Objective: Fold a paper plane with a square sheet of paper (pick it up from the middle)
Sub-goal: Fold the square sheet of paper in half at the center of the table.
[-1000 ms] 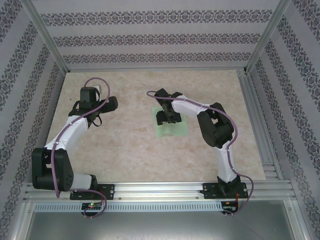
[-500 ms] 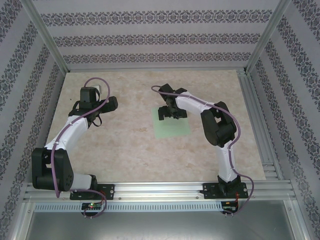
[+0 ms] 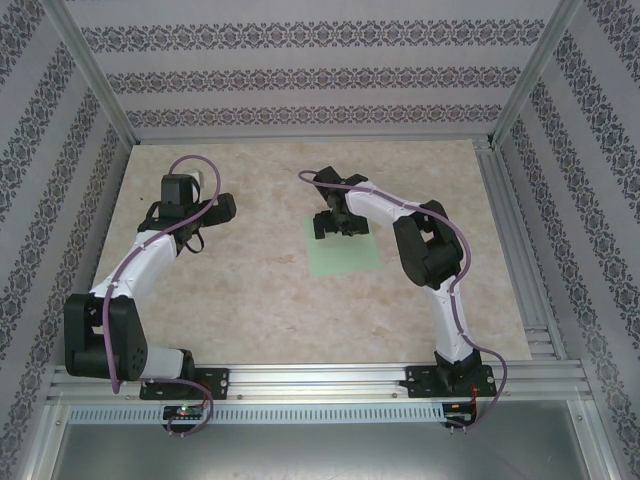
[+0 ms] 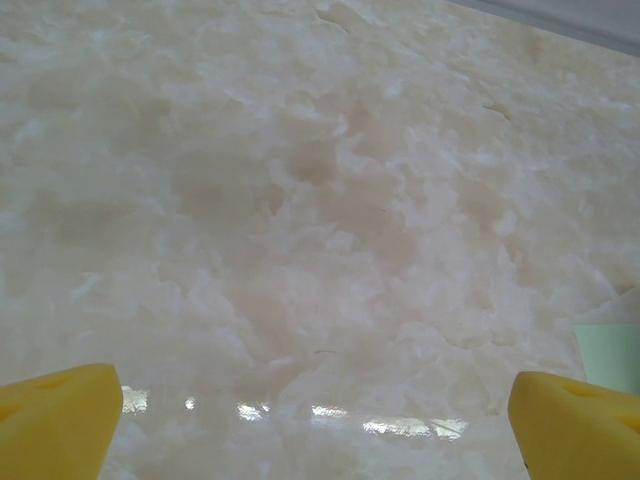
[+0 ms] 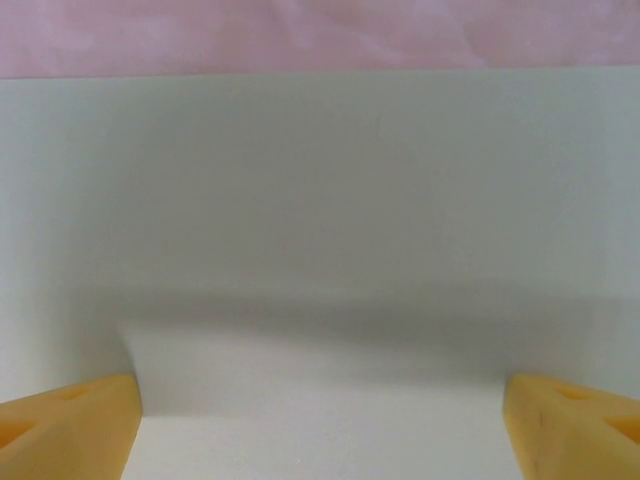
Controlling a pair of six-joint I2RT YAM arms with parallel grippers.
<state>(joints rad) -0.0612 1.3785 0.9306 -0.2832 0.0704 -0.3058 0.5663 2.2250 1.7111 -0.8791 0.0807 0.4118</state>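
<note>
right gripper (image 5: 320,425) had its fingers wide apart, the sheet (image 5: 320,200) lying under and ahead of them. left gripper (image 4: 318,420) gaped too. pickup step, i'd say; next needed a pinch at mid-sheet.

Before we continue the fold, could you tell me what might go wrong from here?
The open right gripper hangs over the far edge of the flat, thin pale mint-green square paper sheet, not its middle: closing may crumple or skid it on the glossy marbled table. The open left gripper sits far off, pinning nothing.
</note>
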